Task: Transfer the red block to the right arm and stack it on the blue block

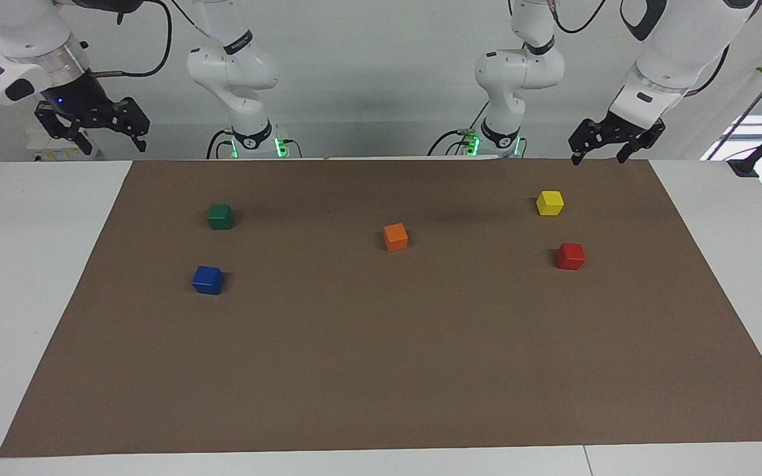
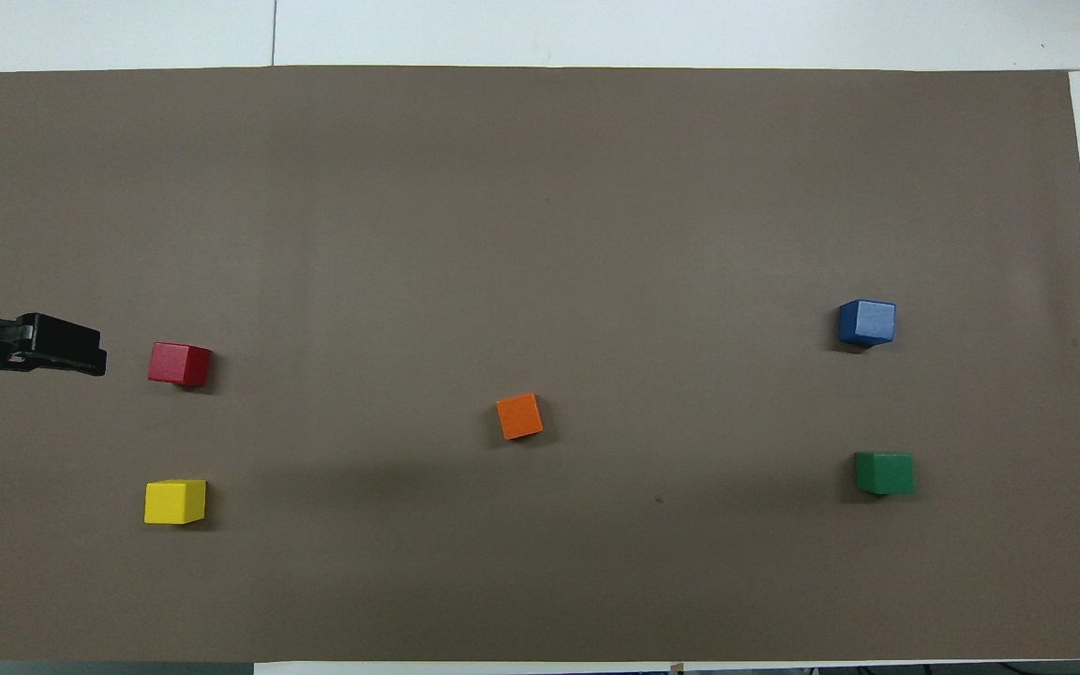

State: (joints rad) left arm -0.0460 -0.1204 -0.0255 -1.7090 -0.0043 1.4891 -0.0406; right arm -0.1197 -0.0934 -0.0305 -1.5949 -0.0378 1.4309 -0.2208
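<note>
The red block (image 1: 571, 256) sits on the brown mat toward the left arm's end of the table; it also shows in the overhead view (image 2: 180, 364). The blue block (image 1: 208, 279) sits toward the right arm's end and shows in the overhead view too (image 2: 867, 322). My left gripper (image 1: 598, 159) hangs open and empty in the air over the mat's edge by the robots, apart from the red block; in the overhead view (image 2: 81, 352) it shows beside that block. My right gripper (image 1: 113, 145), with the blue wrist light, hangs open and empty over the white table, off the mat's corner.
A yellow block (image 1: 550, 202) lies nearer to the robots than the red one. An orange block (image 1: 395, 237) sits mid-mat. A green block (image 1: 220, 216) lies nearer to the robots than the blue one. The brown mat (image 1: 381, 370) covers most of the white table.
</note>
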